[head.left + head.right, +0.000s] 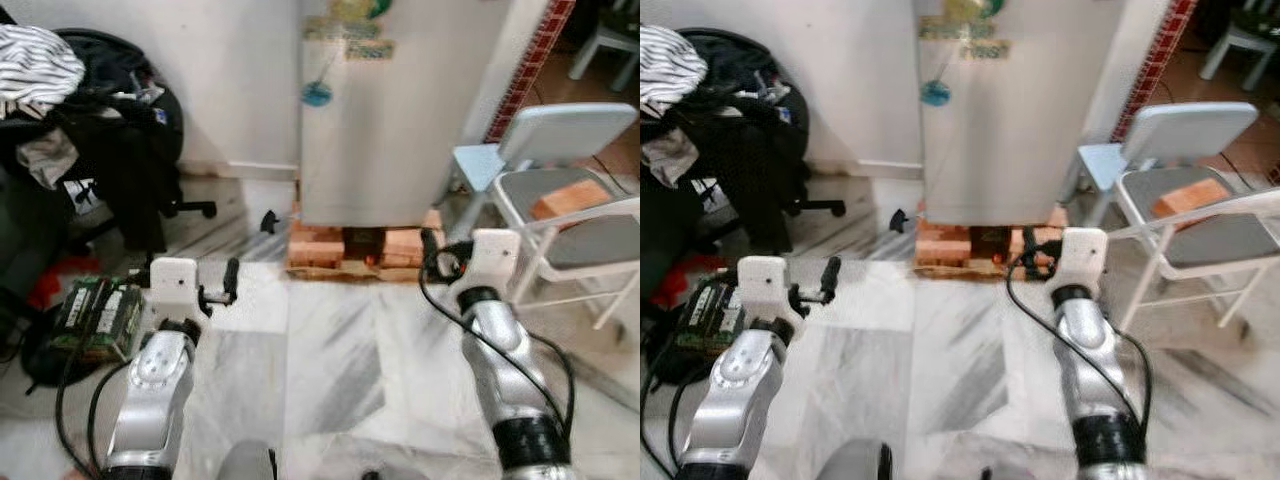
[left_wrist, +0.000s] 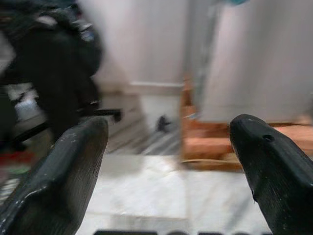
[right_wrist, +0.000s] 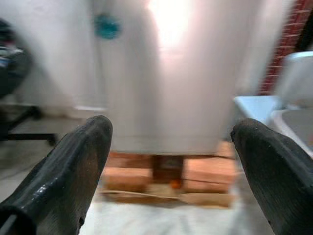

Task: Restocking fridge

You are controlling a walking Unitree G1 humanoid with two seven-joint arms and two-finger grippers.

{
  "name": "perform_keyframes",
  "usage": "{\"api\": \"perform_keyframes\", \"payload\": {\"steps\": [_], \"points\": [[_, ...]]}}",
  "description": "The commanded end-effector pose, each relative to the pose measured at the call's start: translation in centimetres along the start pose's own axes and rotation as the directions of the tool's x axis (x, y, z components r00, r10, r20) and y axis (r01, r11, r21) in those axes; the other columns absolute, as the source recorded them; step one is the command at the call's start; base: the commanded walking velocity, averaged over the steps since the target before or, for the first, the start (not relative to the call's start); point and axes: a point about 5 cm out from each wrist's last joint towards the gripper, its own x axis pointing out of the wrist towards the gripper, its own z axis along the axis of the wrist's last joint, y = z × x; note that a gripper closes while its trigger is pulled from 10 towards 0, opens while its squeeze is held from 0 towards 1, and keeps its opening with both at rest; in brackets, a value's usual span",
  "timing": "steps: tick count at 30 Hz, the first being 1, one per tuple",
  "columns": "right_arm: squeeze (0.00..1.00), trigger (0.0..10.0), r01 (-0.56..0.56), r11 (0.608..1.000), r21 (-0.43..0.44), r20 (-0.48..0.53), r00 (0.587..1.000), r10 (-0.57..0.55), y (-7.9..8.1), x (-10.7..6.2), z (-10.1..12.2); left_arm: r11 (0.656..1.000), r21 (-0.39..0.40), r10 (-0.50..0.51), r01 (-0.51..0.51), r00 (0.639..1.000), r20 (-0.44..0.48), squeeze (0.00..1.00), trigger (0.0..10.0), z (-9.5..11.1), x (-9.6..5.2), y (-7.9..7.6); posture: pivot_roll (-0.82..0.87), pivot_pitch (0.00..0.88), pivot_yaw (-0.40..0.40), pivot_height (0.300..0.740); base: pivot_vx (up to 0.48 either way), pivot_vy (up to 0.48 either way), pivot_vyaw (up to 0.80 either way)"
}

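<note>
Both arms raised, left gripper (image 2: 166,161) and right gripper (image 3: 171,161) spread empty before closed fridge (image 1: 400,120) on bricks (image 1: 320,245).

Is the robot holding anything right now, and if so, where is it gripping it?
Nothing is held. Left end effector and right end effector are open and empty, facing the fridge.

Fridge ahead, chairs to either side

The fridge (image 1: 385,120) is set on bricks (image 1: 318,243) against the wall, straight ahead across the floor (image 1: 330,370). To its left an office chair (image 1: 110,150) is heaped with clothes (image 1: 35,65), and packets (image 1: 98,315) are laid on the floor before it. To its right folding chairs (image 1: 560,190) are placed, with a brick (image 1: 568,198) lying on one seat.
</note>
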Motion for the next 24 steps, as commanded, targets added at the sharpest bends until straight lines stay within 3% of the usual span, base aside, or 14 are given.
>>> {"api": "perform_keyframes", "payload": {"steps": [1,6,24], "points": [[0.0,10.0,0.036,0.999,-0.019,0.0,0.999,-0.036,-1.34,-0.1,0.04,1.0,-0.012,-0.011,0.011,1.0,-0.001,0.0,10.0,0.08,0.08,-0.59,0.13,0.092,-0.011,0.74,0.304,0.371,0.0],[0.0,10.0,0.039,0.999,-0.02,0.0,0.999,-0.039,-1.39,-0.09,0.0,0.999,0.032,-0.027,0.026,1.0,0.015,0.0,10.0,0.2,0.01,-0.72,0.13,0.095,-0.011,0.74,0.293,0.381,0.0],[0.0,10.0,0.049,0.999,-0.02,0.002,0.999,-0.049,-1.38,-0.04,-0.04,0.999,0.013,-0.051,0.051,0.999,0.004,0.0,10.0,0.08,-0.05,-1.11,0.13,0.099,-0.01,0.74,0.35,0.327,0.0]]}}
